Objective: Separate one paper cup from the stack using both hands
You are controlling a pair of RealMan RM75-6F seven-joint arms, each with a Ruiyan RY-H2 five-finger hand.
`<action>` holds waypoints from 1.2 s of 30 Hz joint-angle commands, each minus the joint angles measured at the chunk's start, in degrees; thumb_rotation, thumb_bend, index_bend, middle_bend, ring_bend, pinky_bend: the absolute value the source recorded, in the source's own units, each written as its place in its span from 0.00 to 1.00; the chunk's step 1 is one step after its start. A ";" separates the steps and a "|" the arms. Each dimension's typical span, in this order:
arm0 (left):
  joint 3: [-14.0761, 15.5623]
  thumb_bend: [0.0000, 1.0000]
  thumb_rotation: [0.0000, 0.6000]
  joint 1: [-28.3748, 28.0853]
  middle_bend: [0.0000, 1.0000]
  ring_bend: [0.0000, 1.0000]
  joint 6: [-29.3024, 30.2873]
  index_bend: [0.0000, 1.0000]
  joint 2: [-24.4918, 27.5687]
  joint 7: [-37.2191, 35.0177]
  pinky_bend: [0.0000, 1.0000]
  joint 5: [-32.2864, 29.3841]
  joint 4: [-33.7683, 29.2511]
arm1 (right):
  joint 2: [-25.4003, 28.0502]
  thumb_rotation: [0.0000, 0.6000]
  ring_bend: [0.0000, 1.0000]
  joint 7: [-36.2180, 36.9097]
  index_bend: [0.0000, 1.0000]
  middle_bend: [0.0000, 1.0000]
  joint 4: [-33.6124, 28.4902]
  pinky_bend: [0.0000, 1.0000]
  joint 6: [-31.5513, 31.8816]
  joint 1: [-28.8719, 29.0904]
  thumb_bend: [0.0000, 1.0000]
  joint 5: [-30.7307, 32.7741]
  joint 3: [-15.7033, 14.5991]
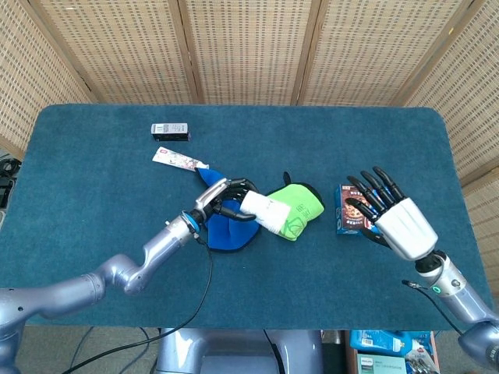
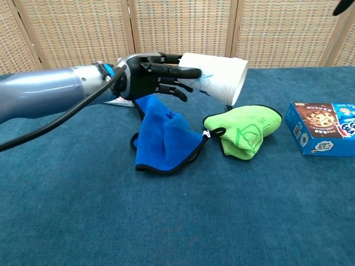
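Note:
My left hand (image 1: 222,199) (image 2: 152,73) grips a white paper cup stack (image 1: 267,212) (image 2: 218,76) held sideways in the air, its mouth pointing right, above the blue cloth (image 1: 223,231) and the green cloth (image 1: 299,204). My right hand (image 1: 394,218) hovers open with fingers spread over the blue cookie box (image 1: 349,210), a short way right of the cups. In the chest view only a dark fingertip (image 2: 344,6) of the right hand shows at the top right corner.
The blue cloth (image 2: 162,136) and green cloth (image 2: 246,130) lie mid-table. The cookie box (image 2: 323,126) sits at the right. A small dark box (image 1: 170,131) and a flat packet (image 1: 178,160) lie at the back left. Woven screens stand behind the table.

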 commanded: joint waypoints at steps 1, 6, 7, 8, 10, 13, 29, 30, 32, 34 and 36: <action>-0.56 0.17 1.00 -1.22 0.55 0.48 -0.71 0.54 -1.25 1.55 0.48 -1.93 0.53 | -1.70 1.00 0.00 -0.23 0.38 0.19 0.94 0.00 -0.49 2.10 0.15 -0.95 0.19; -1.19 0.17 1.00 -2.50 0.55 0.48 -1.63 0.54 -2.93 3.21 0.48 -4.33 1.58 | -4.62 1.00 0.00 -0.72 0.40 0.20 2.32 0.00 -1.86 6.39 0.19 -2.57 0.58; -1.28 0.17 1.00 -2.61 0.55 0.48 -1.66 0.54 -3.06 3.37 0.48 -4.52 1.62 | -4.99 1.00 0.00 -0.64 0.40 0.20 2.57 0.00 -2.06 6.81 0.19 -2.51 0.53; -1.37 0.17 1.00 -2.71 0.55 0.48 -1.62 0.54 -3.19 3.54 0.48 -4.63 1.62 | -5.40 1.00 0.00 -0.48 0.41 0.20 2.73 0.01 -2.17 7.22 0.20 -2.50 0.45; -1.57 0.17 1.00 -2.93 0.55 0.48 -1.67 0.54 -3.50 3.80 0.48 -4.97 1.74 | -6.49 1.00 0.00 -0.35 0.42 0.20 3.31 0.03 -1.87 8.07 0.20 -2.85 0.23; -1.87 0.17 1.00 -3.23 0.55 0.48 -1.98 0.54 -3.84 3.79 0.48 -5.38 1.88 | -7.53 1.00 0.00 -0.37 0.44 0.21 4.01 0.03 -1.85 8.76 0.20 -3.03 -0.13; -3.07 0.17 1.00 -5.12 0.55 0.48 -3.22 0.54 -6.52 4.02 0.48 -6.08 3.80 | -11.70 1.00 0.02 -0.49 0.47 0.24 6.77 0.14 -1.02 12.20 0.28 -2.15 -1.06; -3.13 0.17 1.00 -5.15 0.55 0.48 -3.27 0.54 -6.61 3.88 0.48 -6.05 3.91 | -11.91 1.00 0.02 -0.47 0.47 0.24 7.02 0.14 -1.02 12.32 0.29 -2.05 -1.14; -3.14 0.17 1.00 -5.20 0.55 0.48 -3.35 0.54 -6.78 3.70 0.48 -5.91 4.16 | -12.27 1.00 0.02 -0.52 0.47 0.24 7.49 0.16 -1.02 12.55 0.33 -1.93 -1.36; -3.13 0.17 1.00 -5.22 0.55 0.48 -3.43 0.54 -6.90 3.47 0.48 -5.65 4.36 | -12.67 1.00 0.03 -0.62 0.48 0.24 7.97 0.17 -0.83 12.74 0.35 -1.84 -1.60; -3.16 0.17 1.00 -5.23 0.55 0.48 -3.43 0.54 -6.99 3.28 0.48 -5.51 4.59 | -12.95 1.00 0.03 -0.64 0.48 0.24 8.30 0.17 -0.62 12.83 0.37 -1.71 -1.78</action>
